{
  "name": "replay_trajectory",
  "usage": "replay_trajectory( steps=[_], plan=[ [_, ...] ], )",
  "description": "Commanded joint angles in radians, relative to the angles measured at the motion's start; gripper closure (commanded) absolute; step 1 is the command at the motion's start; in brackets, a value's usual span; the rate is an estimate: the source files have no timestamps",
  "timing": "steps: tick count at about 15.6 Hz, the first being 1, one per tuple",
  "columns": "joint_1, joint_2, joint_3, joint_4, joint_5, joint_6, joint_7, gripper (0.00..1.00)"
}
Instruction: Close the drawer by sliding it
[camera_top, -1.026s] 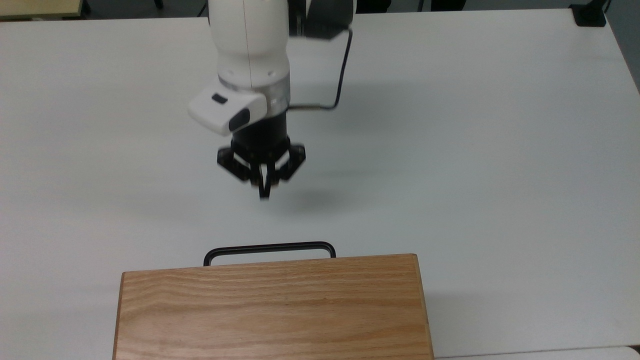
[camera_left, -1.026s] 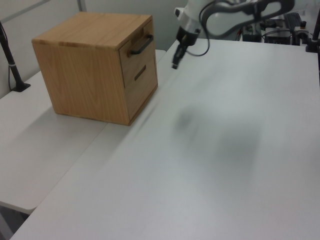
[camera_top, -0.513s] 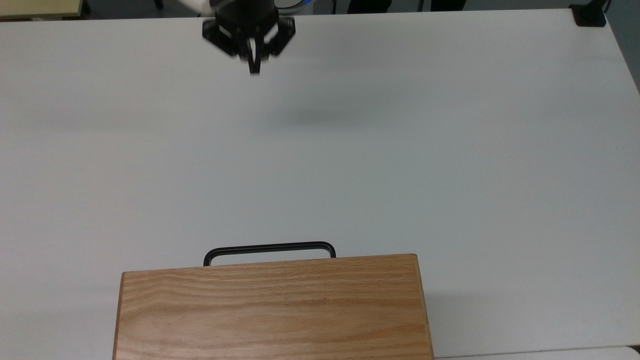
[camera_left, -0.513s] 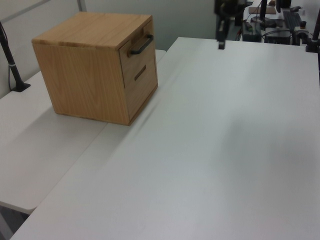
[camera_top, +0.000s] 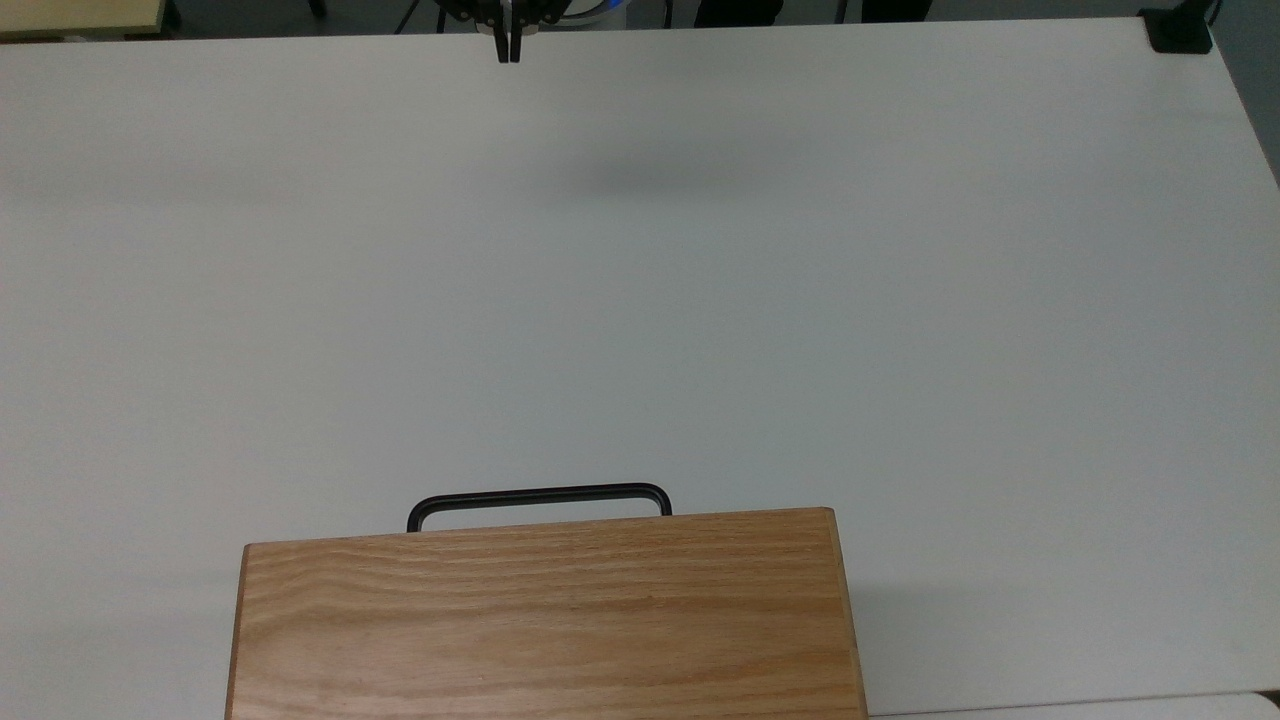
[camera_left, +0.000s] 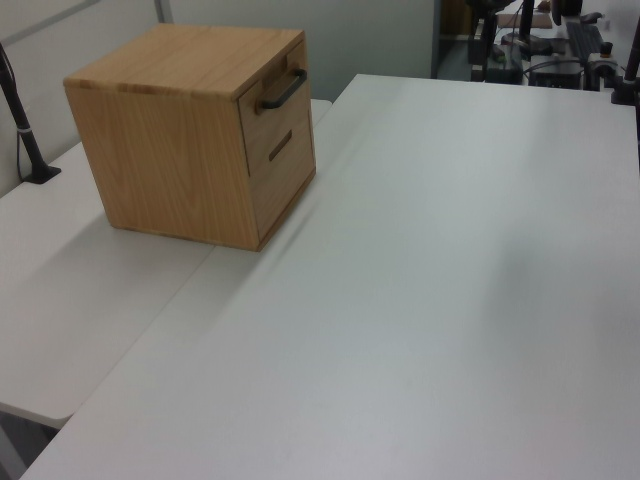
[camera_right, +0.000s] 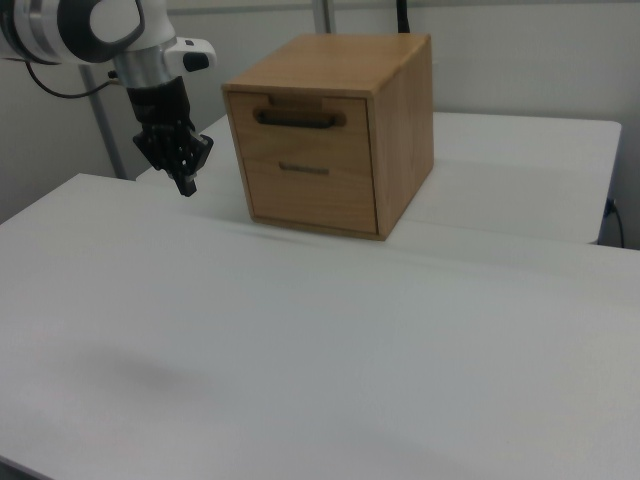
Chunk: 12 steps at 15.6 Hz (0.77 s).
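Drawer (camera_right: 300, 118) looks flush w/ cabinet (camera_left: 170, 130), task prob done; gripper (camera_top: 507, 45) far from cabinet, fingers together, holding nothing; nothing left

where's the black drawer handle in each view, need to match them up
Top view: the handle sits low, left of centre, poking out past the top edge of the wooden cabinet.
Left view: the handle is at upper left, on the cabinet's face turned to the left view's right.
Right view: the handle is upper centre, high on the front face.
Shared landmark: the cabinet's grained top.
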Motion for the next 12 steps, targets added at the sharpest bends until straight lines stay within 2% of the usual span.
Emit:
replay_trajectory(
  steps=[1, 3, 12],
  plan=[
    [0.004, -0.016, 0.001, -0.026, -0.003, -0.008, 0.022, 0.04],
    [0.007, -0.018, 0.001, -0.026, -0.003, -0.011, 0.019, 0.0],
    [0.006, -0.01, 0.0, -0.024, -0.013, -0.011, 0.028, 0.0]
  ],
)
